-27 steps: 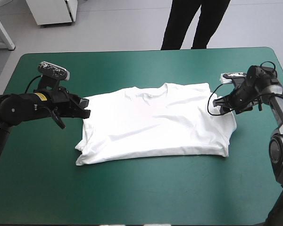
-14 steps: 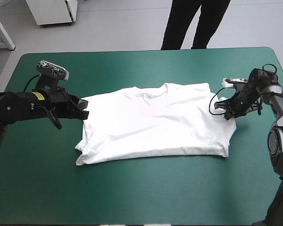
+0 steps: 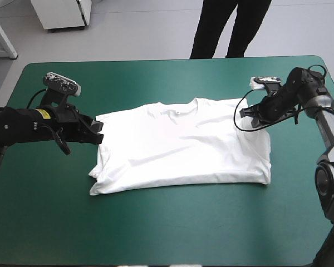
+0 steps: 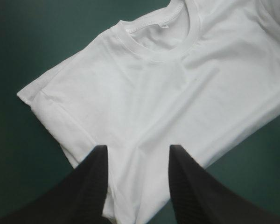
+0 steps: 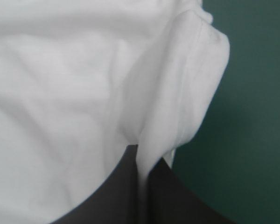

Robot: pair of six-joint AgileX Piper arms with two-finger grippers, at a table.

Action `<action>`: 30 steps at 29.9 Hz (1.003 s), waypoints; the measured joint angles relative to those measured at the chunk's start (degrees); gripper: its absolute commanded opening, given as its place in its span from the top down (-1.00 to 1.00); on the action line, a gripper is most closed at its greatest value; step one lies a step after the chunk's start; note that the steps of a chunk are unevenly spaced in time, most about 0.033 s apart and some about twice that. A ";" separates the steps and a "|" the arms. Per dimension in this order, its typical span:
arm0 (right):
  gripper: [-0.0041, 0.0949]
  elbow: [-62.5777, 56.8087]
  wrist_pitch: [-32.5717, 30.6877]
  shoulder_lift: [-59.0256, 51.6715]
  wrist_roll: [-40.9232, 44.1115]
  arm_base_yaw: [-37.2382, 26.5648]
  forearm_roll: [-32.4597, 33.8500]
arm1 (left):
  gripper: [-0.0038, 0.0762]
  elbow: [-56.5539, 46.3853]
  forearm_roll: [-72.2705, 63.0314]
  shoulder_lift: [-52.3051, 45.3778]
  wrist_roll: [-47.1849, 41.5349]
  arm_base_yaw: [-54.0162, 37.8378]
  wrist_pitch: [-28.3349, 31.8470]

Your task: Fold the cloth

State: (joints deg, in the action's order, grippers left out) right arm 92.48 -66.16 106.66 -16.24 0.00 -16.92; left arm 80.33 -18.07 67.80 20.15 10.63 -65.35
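The left fingers [image 4: 91, 186] stand spread over the T-shirt [image 3: 181, 147], the right fingers [image 5: 112, 196] pinch its raised edge.

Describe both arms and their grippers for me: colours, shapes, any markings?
Left arm: bulky black segments, a yellow label near the wrist. Right arm: black wrist, grey rounded links behind. The left gripper and right gripper each carry two broad black jaws, straight and tapered, the left's visibly smooth.
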 measured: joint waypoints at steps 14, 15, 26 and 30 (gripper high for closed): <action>0.94 0.14 0.96 6.31 0.00 12.42 -0.14 | 0.14 0.00 -1.73 0.00 0.00 0.00 -0.82; 0.94 0.14 1.09 7.21 0.00 12.48 -0.10 | 0.13 0.00 -1.80 0.00 0.00 0.00 -1.01; 0.84 2.74 -1.23 10.36 -0.38 12.47 0.25 | 0.13 0.00 -2.03 -0.06 0.00 0.00 -2.45; 0.53 5.41 -3.28 10.69 -0.37 12.47 0.94 | 0.13 0.00 -2.03 -0.23 0.00 0.00 -2.97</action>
State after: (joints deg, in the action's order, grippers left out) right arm 97.88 -69.44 117.35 -16.61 12.47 -15.98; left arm 80.33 -20.10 67.57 20.15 10.63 -68.33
